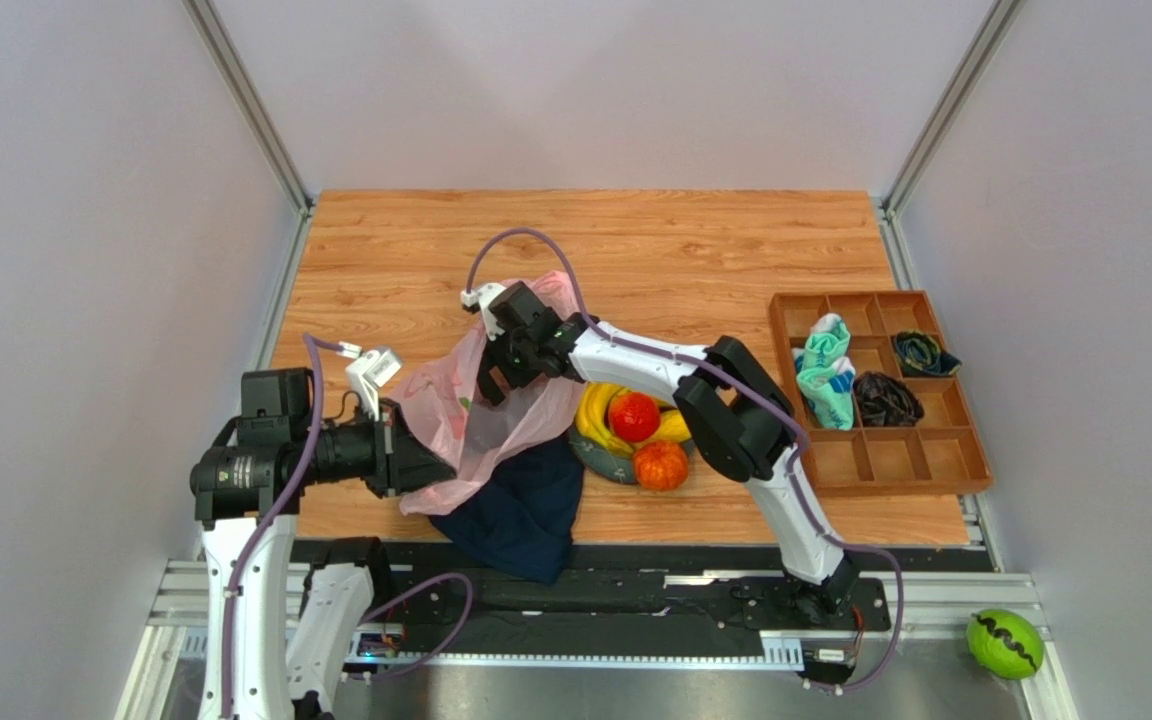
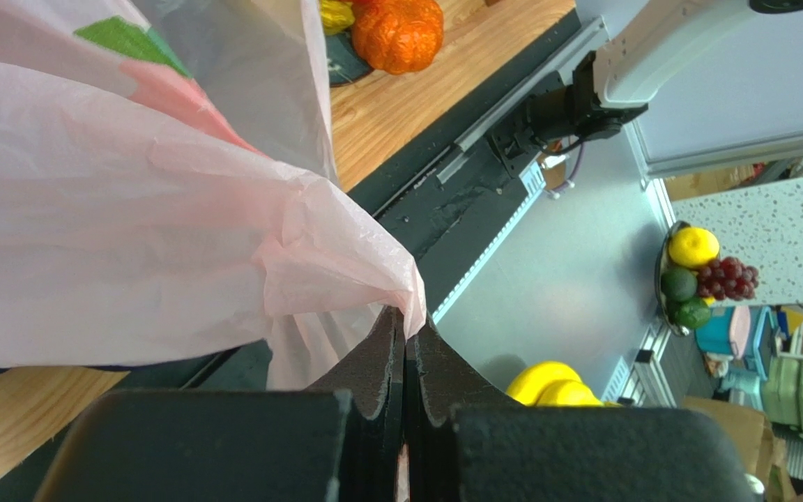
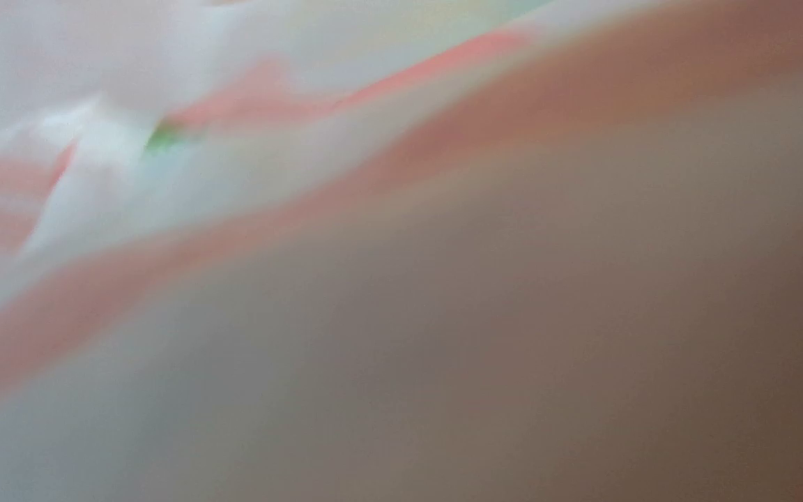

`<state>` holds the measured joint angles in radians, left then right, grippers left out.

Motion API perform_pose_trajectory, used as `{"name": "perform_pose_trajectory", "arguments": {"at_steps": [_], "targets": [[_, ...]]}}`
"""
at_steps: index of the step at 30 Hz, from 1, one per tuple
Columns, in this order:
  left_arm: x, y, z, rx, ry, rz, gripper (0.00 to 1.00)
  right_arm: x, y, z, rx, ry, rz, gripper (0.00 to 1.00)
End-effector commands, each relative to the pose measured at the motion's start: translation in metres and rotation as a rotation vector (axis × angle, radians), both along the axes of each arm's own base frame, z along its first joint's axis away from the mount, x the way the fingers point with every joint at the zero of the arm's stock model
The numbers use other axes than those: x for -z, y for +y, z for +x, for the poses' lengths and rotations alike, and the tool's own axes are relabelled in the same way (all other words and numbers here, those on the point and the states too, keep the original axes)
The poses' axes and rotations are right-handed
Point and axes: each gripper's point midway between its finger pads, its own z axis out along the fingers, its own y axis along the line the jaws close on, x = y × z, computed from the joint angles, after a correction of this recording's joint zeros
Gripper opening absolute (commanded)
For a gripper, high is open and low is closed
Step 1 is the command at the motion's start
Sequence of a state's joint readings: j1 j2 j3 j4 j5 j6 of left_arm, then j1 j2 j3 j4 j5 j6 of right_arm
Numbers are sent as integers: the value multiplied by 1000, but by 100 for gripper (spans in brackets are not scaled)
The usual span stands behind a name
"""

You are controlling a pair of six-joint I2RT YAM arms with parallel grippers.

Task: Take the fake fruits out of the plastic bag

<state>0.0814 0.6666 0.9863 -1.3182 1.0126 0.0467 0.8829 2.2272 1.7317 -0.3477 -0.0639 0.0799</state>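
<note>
Top view: the bag (image 1: 462,413) lies left of centre near the tabletop's (image 1: 687,240) near edge, partly on a navy cloth (image 1: 525,518) that hangs over that edge. The left gripper (image 1: 414,455) has the bag's near-left side, probably to anchor the thin film so it cannot slide while the other arm works. The right gripper (image 1: 504,368) reaches in from the right at the bag's far side, where the mouth seems to open. From here I cannot tell how its jaws stand. Just right of the bag, a plate (image 1: 608,462) at the near edge carries a banana (image 1: 593,408), a red fruit (image 1: 632,416) and an orange fruit (image 1: 660,467), all out of the bag and collected in one spot.

Left wrist view: the jaws are pressed together, its fingers (image 2: 380,356) pinching a gathered fold of pink film. The film spreads taut away from the pinch, which suggests it is held to stretch the bag open.

Right wrist view: only blurred pink and white film fills the lens, so the camera sits against or inside the bag. Neither the fingers nor any fruit show.
</note>
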Motion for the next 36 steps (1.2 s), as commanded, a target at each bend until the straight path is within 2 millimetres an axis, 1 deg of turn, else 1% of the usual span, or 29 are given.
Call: {"name": "perform_pose_trajectory", "arguments": {"at_steps": [1, 2, 6, 11, 12, 15, 19, 20, 22, 23, 26, 27, 28, 30, 31, 32, 33, 34, 35, 36], "targets": [[-5, -6, -3, 41, -2, -31, 0, -14, 17, 35, 111, -133, 28, 93], [-4, -6, -4, 44, -3, -28, 0, -20, 20, 39, 117, -150, 36, 93], [-5, -7, -3, 52, 6, -35, 0, -31, 23, 45, 119, -184, 47, 93], [-5, -7, -4, 63, 11, -34, 0, -34, 27, 56, 127, -213, 51, 93], [-5, -7, -4, 62, 14, -35, 0, -39, 31, 59, 124, -227, 65, 93], [-6, -8, -4, 65, 14, -38, 0, -44, 38, 61, 101, -245, 85, 93], [-6, -8, -3, 69, 23, -44, 0, -32, 51, 59, 57, -208, 105, 92], [-7, -8, -4, 71, 26, -45, 0, -29, 56, 55, 34, -190, 113, 92], [-7, -9, -3, 73, 27, -45, 0, -29, 60, 54, 18, -192, 112, 91], [-7, -9, -4, 76, 24, -44, 0, -25, 63, 49, -10, -177, 119, 91], [-7, -8, -4, 73, 18, -43, 0, -22, 65, 48, -9, -175, 117, 89], [-8, -9, -4, 74, 18, -44, 0, -21, 67, 48, -12, -173, 120, 87], [-7, -8, -3, 73, 21, -43, 0, -22, 68, 47, -13, -172, 125, 81], [-8, -8, -3, 72, 20, -40, 0, -22, 71, 46, -23, -167, 141, 71], [-7, -8, -3, 71, 24, -39, 0, -23, 72, 45, -37, -164, 146, 61], [-7, -8, -3, 70, 23, -38, 0, -24, 76, 40, -57, -154, 158, 56], [-7, -8, -2, 71, 26, -38, 0, -27, 76, 38, -69, -151, 163, 51], [-8, -8, -2, 71, 26, -39, 0, -30, 76, 36, -81, -149, 168, 44], [-7, -7, -1, 69, 26, -35, 0, -33, 76, 33, -103, -144, 173, 40], [-7, -7, -1, 67, 28, -35, 0, -44, 75, 29, -115, -148, 186, 33]]}}
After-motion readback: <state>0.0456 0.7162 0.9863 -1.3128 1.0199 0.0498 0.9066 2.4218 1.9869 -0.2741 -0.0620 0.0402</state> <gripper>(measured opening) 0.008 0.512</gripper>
